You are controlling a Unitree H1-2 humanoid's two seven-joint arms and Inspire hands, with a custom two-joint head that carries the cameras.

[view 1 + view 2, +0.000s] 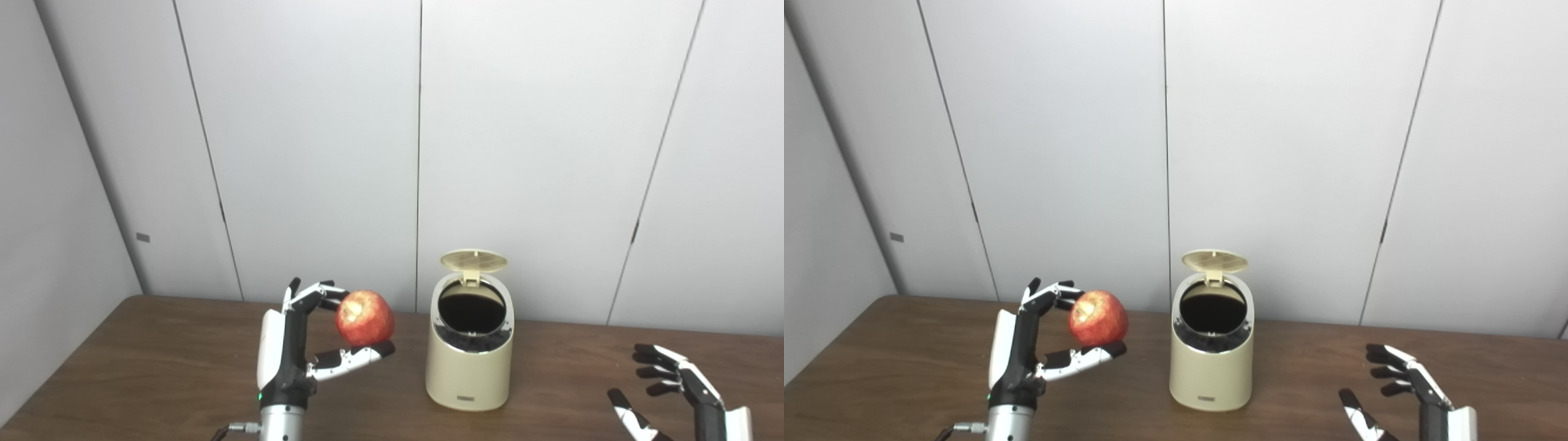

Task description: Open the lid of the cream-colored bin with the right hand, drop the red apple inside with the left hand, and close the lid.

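The left hand (294, 349) grips the red apple (364, 318), just left of the open-lidded cream-colored bin (470, 361); its mouth lies rightward. The right hand (674, 386) waits open.

The left hand (300, 343) had a white back plate, a black palm and white fingers with black tips. A small green light sat above its silver wrist, beside a metal connector. The right hand (677, 392) had the same colours.

Red apple (365, 318) with a pale patch, frame centre-left. Cream bin (469, 361), dark inside, lid (473, 261) underside gridded. Brown wood-grain table (153, 355). Black-and-white hands.
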